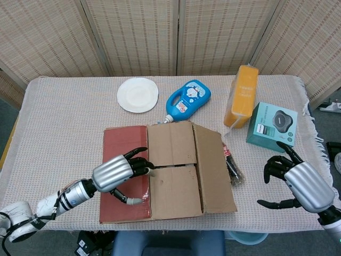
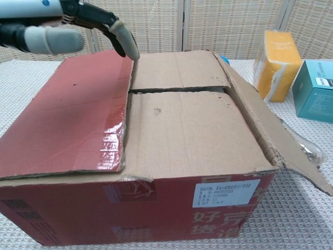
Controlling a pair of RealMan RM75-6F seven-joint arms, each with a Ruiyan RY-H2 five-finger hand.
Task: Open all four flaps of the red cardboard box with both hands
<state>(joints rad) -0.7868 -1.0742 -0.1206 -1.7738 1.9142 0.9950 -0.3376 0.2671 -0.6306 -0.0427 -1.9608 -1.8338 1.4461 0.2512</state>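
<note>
red box [image 1: 160, 176] sits mid-table, near the front edge, long axis running 9 to 3 in the head view. right flap [image 1: 213, 168] is folded out, sloping down toward 3; left flap [image 1: 123, 173] lies flat, red side up, over the two brown inner flaps [image 1: 171, 173], its free edge running 12 to 6 down the box top.

left hand [image 1: 118, 172] is over that red flap w/ fingertips [image 1: 144, 160] pointing to 3, right at the free edge, holding nothing, fingers apart. so the edge to lift is just at 3 of the fingertips; left hand is the nearer one by far. right hand [image 1: 298, 181] is well apart at 3 of the box, spread, empty.

chest view shows the fingertip [image 2: 127, 44] just above the flap's far corner, touching or not, can't tell; right hand isn't in it. head view alone shows both hands.
</note>
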